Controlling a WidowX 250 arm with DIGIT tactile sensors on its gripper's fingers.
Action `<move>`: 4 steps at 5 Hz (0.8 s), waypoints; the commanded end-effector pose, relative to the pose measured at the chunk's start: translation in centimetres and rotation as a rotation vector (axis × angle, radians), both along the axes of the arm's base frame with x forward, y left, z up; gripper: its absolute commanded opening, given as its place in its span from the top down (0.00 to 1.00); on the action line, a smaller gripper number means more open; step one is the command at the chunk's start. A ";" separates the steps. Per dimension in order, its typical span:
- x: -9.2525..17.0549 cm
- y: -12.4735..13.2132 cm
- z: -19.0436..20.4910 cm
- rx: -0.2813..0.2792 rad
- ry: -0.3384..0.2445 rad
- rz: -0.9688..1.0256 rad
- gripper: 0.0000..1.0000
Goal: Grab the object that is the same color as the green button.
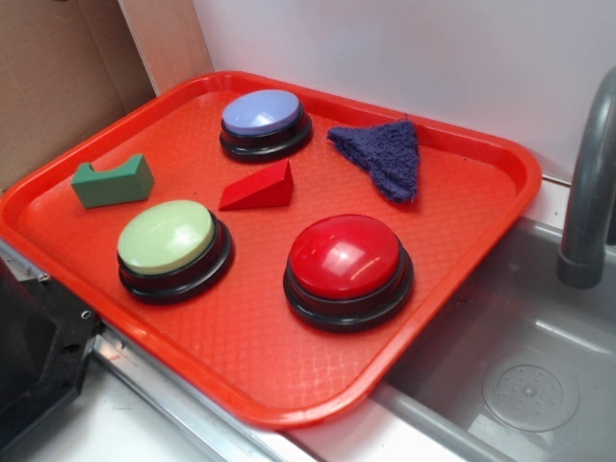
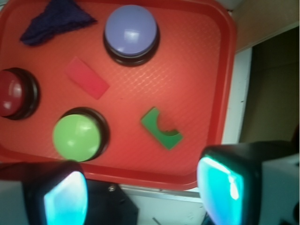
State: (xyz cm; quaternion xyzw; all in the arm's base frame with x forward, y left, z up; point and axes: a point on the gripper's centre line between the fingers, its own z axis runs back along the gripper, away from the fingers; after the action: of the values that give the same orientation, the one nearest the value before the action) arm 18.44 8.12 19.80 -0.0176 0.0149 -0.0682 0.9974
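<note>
- The dark green notched block (image 1: pixel 113 182) sits alone near the left edge of the red tray (image 1: pixel 289 385), notch upward, just beyond the green button (image 1: pixel 171 246) and apart from it.
- In the wrist view the gripper (image 2: pixel 140 192) hangs above the tray's near rim, its fingers (image 2: pixel 65 197) spread wide with nothing between them; their tips look blurred.
- A red wedge (image 1: pixel 258 187) lies between the lavender button (image 1: pixel 264 121) and the red button (image 1: pixel 346 268).
- A blue cloth (image 1: pixel 383 154) lies by the far rim.
</note>
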 end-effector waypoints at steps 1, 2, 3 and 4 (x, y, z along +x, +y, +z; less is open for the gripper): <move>3.2 -0.9 -2.0 0.080 -0.010 -0.225 0.00; 5.0 -2.6 -2.0 0.070 -0.002 -0.254 0.00; 6.1 -2.6 -3.1 0.049 0.036 -0.291 0.00; 4.5 -2.0 -6.7 0.061 0.108 -0.375 0.00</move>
State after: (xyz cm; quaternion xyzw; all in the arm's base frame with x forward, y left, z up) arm 22.17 6.13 12.22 0.0053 0.0957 -0.2468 0.9643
